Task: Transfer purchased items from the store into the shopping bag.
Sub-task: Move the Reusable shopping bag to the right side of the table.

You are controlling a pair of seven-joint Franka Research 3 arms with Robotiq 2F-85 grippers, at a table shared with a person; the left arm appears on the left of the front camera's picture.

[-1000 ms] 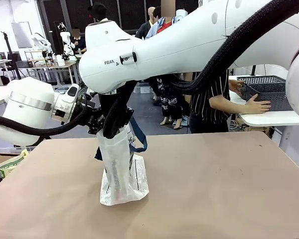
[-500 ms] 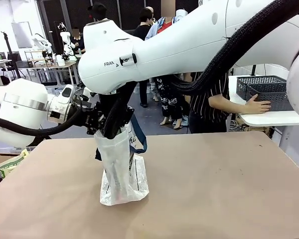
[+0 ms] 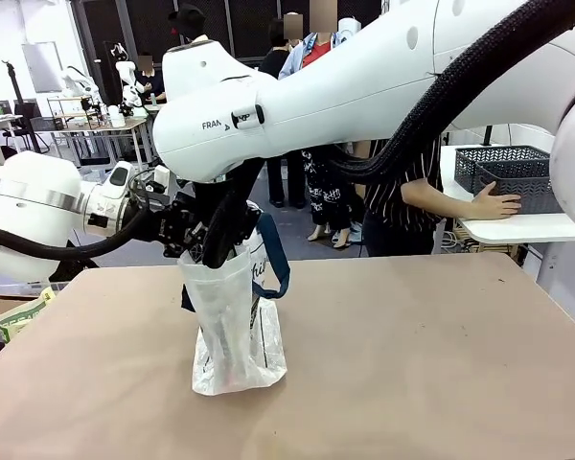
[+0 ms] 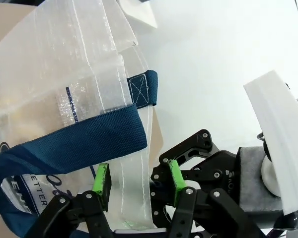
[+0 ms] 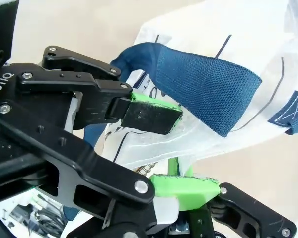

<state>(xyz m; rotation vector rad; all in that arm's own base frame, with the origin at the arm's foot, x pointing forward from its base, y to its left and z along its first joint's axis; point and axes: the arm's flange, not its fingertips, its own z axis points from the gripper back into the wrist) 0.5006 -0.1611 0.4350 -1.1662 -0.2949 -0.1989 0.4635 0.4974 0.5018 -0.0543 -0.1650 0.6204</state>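
On the brown counter point(image 3: 412, 364), a little left of the middle, I see the shopping bag point(image 3: 238, 331) standing upright. It is of translucent white film with navy strap handles and some navy print. Its bottom spreads flat on the counter and its top is drawn narrow. One navy handle point(image 3: 274, 261) hangs in a loop on its right side. Through the film a dim long shape shows, but I cannot tell what it is.

Both hands are at the bag's mouth. In the left wrist view, the left hand point(image 4: 138, 183) is about half open. The thin wall of the bag passes between its green pads, with a gap beside it, so the pads do not press on it. The right hand point(image 3: 218, 244) comes down from above, just beside the left one. It is closed, and in the right wrist view the film runs in between the pads, so I read it as pinching the rim.

Far behind, at the right, the dark grey basket point(image 3: 513, 177) stands on a white side counter point(image 3: 527, 228). A person's hand point(image 3: 494, 203) rests against its front.
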